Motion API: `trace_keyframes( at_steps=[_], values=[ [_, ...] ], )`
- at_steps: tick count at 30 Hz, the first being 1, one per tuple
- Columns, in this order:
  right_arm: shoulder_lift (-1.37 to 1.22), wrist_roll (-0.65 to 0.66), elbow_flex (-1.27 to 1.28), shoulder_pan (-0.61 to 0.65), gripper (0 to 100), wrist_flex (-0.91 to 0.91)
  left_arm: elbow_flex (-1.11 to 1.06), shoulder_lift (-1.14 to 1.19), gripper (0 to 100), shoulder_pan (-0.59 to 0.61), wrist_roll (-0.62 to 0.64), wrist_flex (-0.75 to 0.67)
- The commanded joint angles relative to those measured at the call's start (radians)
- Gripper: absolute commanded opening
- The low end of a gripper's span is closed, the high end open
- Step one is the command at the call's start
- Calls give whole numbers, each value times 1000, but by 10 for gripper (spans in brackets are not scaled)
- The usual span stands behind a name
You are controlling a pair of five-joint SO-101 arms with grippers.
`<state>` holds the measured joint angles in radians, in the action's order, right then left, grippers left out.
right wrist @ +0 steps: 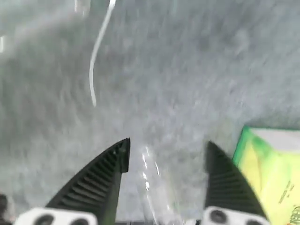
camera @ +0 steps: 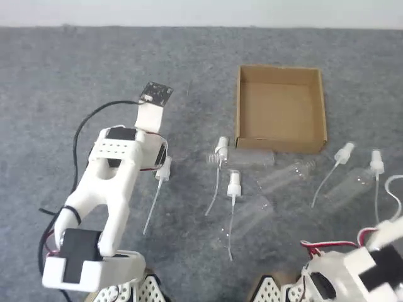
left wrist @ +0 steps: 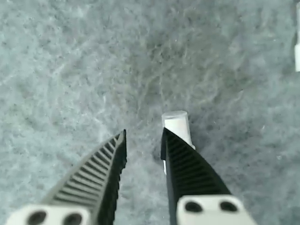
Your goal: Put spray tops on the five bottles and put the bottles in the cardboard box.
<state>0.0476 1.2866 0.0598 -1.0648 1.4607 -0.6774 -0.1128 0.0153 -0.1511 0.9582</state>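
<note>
The open cardboard box (camera: pixel 280 107) stands at the back right. In front of it lie several clear bottles without tops, one (camera: pixel 249 157) close to the box and another (camera: pixel 252 211) nearer me. Spray tops with long tubes lie loose among them, such as one (camera: pixel 220 148) by the box and one (camera: pixel 344 153) further right. My left gripper (left wrist: pixel 143 138) is open and low over the carpet, with one white spray top (left wrist: pixel 176 124) just outside one finger. My right gripper (right wrist: pixel 166 146) is open, and a clear bottle (right wrist: pixel 150 178) shows faintly between its fingers.
Grey carpet (camera: pixel 75 75) covers the table. A green and yellow pack (right wrist: pixel 272 173) lies beside my right gripper. A thin spray tube (right wrist: pixel 96 56) lies farther off on the carpet. The right arm's base (camera: pixel 371 264) sits at the front right edge.
</note>
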Motion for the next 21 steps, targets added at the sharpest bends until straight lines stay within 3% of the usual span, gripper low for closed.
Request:
trace_keyframes(
  at_steps=[1,6,21],
  values=[
    [71,144,28,-93,244,-1,-15,-72,107,-2,8,-51],
    [71,272,54,-185,246,-21,-18,-63,108,-2,8,-54],
    [-156,298,89,-205,243,-231,-24,-61,108,-2,8,-55]
  ],
)
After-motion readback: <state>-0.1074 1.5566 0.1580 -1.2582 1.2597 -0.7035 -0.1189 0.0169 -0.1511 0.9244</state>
